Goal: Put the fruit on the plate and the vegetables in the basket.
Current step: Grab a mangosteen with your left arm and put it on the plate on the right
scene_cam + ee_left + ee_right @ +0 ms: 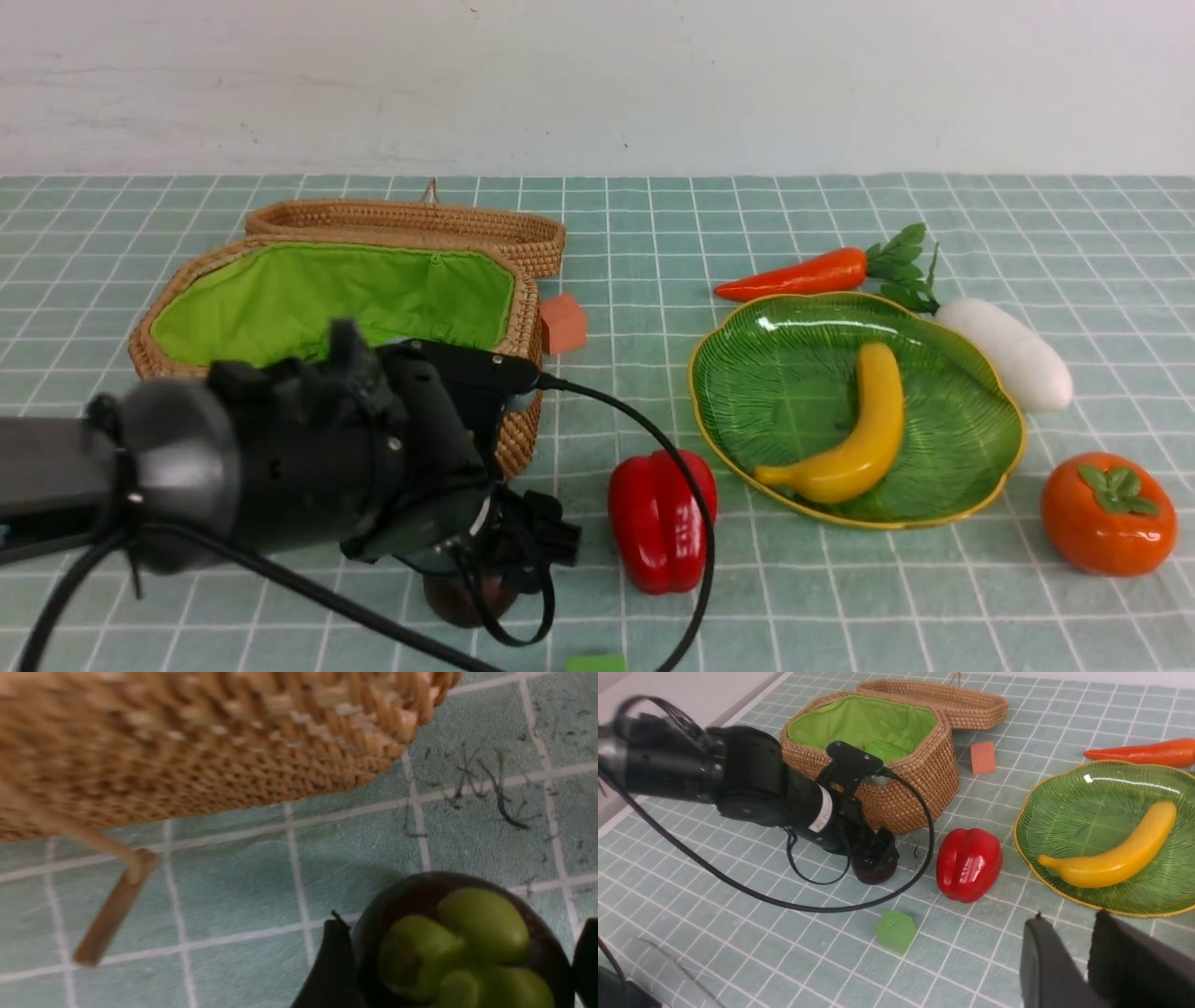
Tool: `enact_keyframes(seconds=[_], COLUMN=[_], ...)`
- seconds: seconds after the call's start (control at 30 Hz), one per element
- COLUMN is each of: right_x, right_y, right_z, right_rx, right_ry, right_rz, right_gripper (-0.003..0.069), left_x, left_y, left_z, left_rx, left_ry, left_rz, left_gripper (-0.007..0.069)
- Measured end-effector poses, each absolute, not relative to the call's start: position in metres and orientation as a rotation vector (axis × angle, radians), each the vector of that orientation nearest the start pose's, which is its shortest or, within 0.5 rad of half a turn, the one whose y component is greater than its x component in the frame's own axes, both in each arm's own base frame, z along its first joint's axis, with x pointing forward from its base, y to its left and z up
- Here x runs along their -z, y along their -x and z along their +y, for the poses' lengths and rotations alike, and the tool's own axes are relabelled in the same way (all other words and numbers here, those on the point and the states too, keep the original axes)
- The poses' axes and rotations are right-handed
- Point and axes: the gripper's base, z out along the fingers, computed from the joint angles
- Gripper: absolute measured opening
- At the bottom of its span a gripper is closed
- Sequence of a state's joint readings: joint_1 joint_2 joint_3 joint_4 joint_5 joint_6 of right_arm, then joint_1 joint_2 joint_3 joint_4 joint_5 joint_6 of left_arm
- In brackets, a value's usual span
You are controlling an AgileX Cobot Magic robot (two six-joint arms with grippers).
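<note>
Mangosteen (pixel 467 945) sits on the cloth by the basket's (pixel 518 439) near-right corner, left of the pepper (pixel 661 523); my left gripper (pixel 460 933) straddles it, jaws wide, grip I cannot tell, so an off-centre squeeze could squirt it rolling into the pepper.

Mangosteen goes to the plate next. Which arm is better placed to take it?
Left. The left gripper straddles the mangosteen, a finger on each side, beside the basket. The right gripper hangs nearer the plate, with the red pepper between it and the mangosteen.
</note>
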State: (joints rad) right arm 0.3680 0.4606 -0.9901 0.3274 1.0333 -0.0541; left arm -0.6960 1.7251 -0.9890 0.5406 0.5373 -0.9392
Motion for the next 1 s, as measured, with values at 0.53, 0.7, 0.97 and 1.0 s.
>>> enact_keyframes(seconds=[0.53, 0.7, 0.97, 1.0], right_x=[-0.412, -0.412, -0.408, -0.408], right_y=[-0.027, -0.03, -0.03, -0.03], right_z=[0.029, 0.016, 0.008, 0.008], right_rx=[-0.493, -0.35, -0.309, -0.308], right_ry=[0.399, 0.286, 0.144, 0.143], right_rz=[1.979, 2.014, 2.08, 2.085], right_gripper=[0.0161, 0.0161, 0.0161, 0.0161], left_x=[-0.207, -0.272, -0.319, -0.313], left_y=[-0.253, -0.228, -0.279, -0.283], left_z=[-0.197, -0.236, -0.318, -0.322], left_rx=[0.052, 0.232, 0.37, 0.362], left_ry=[-0.197, -0.548, -0.751, -0.759], left_rz=[2.623, 2.38, 2.155, 2.165], left_gripper=[0.0526, 0.0526, 0.0526, 0.0526])
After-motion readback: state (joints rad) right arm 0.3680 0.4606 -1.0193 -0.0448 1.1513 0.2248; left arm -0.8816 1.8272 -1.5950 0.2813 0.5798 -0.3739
